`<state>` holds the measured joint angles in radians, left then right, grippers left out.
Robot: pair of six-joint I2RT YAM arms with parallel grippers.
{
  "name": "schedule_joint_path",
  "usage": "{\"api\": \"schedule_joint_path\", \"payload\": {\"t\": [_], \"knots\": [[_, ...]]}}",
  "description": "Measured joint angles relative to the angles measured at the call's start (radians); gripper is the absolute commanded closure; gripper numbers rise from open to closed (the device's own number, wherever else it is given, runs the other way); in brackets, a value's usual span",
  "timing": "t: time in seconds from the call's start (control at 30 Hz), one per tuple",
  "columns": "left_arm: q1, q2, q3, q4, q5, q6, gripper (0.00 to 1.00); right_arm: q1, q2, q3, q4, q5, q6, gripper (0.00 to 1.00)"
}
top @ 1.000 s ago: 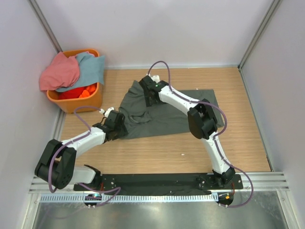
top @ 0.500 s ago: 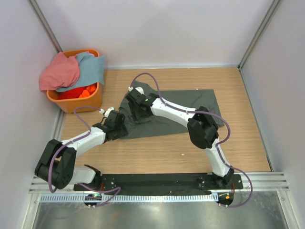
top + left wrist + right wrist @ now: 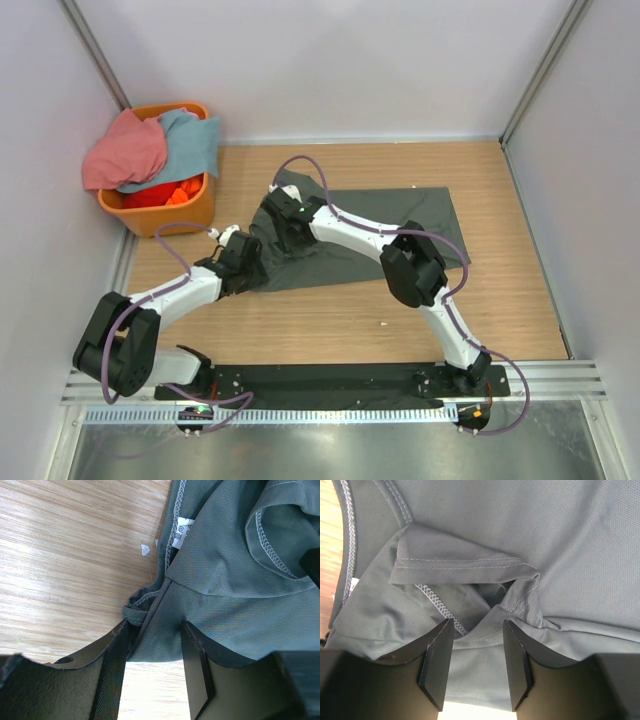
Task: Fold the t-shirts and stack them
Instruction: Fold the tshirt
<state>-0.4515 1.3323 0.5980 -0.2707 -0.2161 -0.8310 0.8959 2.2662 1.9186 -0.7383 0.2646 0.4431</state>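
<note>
The dark grey t-shirt [image 3: 400,225] lies spread on the wooden table, rumpled at its left end. My left gripper [image 3: 245,262] sits at the shirt's near left corner. In the left wrist view its jaws [image 3: 154,630] stand apart, with the bunched hem between the fingers and the white neck label [image 3: 182,532] beyond. My right gripper [image 3: 283,222] reaches over to the shirt's left part. Its jaws [image 3: 477,630] stand apart over a fold of grey cloth by a sleeve hem [image 3: 460,562]. A salmon-pink t-shirt [image 3: 125,150] and a light blue one [image 3: 195,140] lie heaped in the basket.
The orange basket [image 3: 185,215] stands at the back left corner against the wall. White walls close in the table on three sides. A small white scrap [image 3: 145,549] lies on the wood beside the shirt's edge.
The right gripper has moved left and nearer across the shirt's rumpled left end, and its jaws have narrowed. The left arm has stayed put.
</note>
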Motion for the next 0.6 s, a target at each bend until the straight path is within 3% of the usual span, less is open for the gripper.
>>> {"api": "schedule_joint_path", "payload": {"t": [0.13, 0.27, 0.4, 0.6], "knots": [[0.000, 0.000, 0.000, 0.000, 0.000, 0.000, 0.53, 0.000, 0.012, 0.005, -0.002, 0.012, 0.000, 0.56], [0.000, 0.000, 0.000, 0.000, 0.000, 0.000, 0.53, 0.000, 0.024, 0.007, -0.003, 0.018, 0.002, 0.81], [0.000, 0.000, 0.000, 0.000, -0.001, 0.000, 0.53, 0.000, 0.035, 0.007, -0.005, 0.024, 0.000, 0.99], [0.000, 0.000, 0.000, -0.001, -0.001, 0.000, 0.54, 0.000, 0.036, 0.025, -0.024, 0.051, 0.000, 0.99]]}}
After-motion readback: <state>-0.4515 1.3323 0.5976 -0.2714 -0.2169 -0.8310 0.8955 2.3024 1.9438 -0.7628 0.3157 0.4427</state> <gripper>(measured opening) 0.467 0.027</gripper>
